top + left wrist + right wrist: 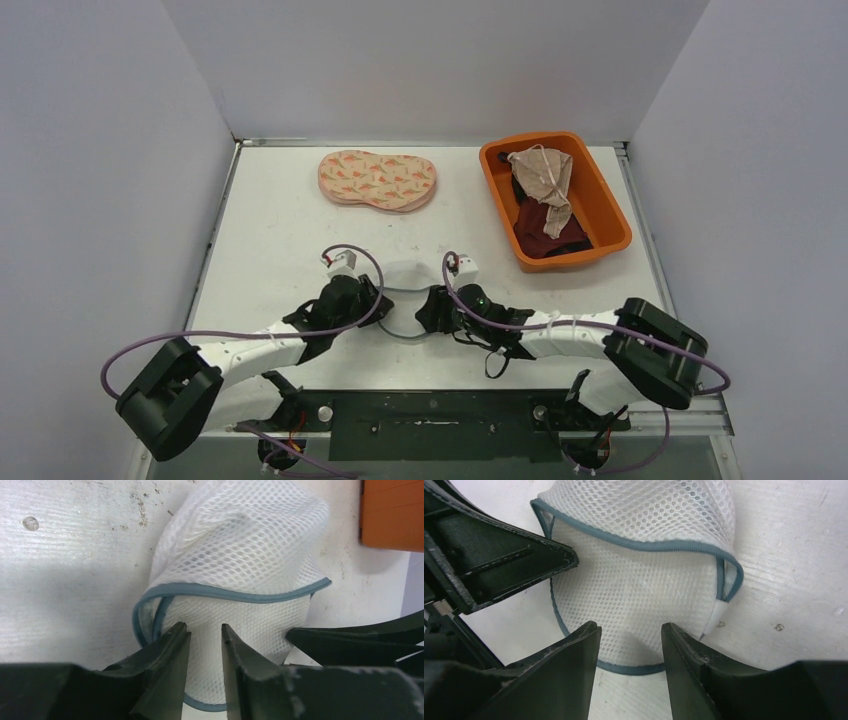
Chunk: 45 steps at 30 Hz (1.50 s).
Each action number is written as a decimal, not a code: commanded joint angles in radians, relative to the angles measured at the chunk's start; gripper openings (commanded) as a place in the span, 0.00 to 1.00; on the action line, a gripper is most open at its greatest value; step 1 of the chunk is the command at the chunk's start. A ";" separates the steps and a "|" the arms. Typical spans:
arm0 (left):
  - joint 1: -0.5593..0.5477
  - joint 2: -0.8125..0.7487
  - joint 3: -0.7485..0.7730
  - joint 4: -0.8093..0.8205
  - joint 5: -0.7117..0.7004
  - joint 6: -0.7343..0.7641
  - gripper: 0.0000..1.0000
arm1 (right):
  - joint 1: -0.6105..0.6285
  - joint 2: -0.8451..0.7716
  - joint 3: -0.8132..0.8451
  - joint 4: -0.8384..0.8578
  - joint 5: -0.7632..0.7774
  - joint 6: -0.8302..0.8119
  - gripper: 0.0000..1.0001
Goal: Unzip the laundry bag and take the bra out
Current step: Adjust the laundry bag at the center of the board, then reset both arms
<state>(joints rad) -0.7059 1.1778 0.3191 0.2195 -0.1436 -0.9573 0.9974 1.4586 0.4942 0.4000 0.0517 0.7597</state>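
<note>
The white mesh laundry bag [405, 276] with blue-grey trim lies on the table between my two grippers. It shows in the left wrist view [240, 545] and the right wrist view [639, 580], folded open along the trim, with nothing seen inside. The pink patterned cloth [378, 180] lies flat at the back of the table, away from the bag. My left gripper [383, 296] [204, 630] hovers over the bag's near edge, jaws a little apart, mesh below them. My right gripper [430, 308] [630, 627] is partly open over the bag's other side.
An orange bin [604, 200] with beige and dark red clothes stands at the back right; its corner shows in the left wrist view [392, 510]. White walls enclose the table on three sides. The two grippers are close together over the bag.
</note>
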 commanded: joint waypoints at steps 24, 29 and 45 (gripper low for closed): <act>0.003 -0.686 0.400 -0.875 -0.341 0.059 0.96 | 0.080 -1.106 0.041 -0.633 0.610 0.032 0.90; 0.004 -0.693 0.403 -0.934 -0.454 0.092 0.96 | 0.079 -1.147 0.029 -0.691 0.682 0.038 0.90; 0.003 -0.832 0.320 -0.939 -0.492 0.068 0.96 | 0.080 -1.067 0.020 -0.762 0.818 0.035 0.90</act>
<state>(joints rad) -0.7052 0.3386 0.6319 -0.7082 -0.6018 -0.8799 1.0706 0.3851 0.5209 -0.3550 0.7837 0.7868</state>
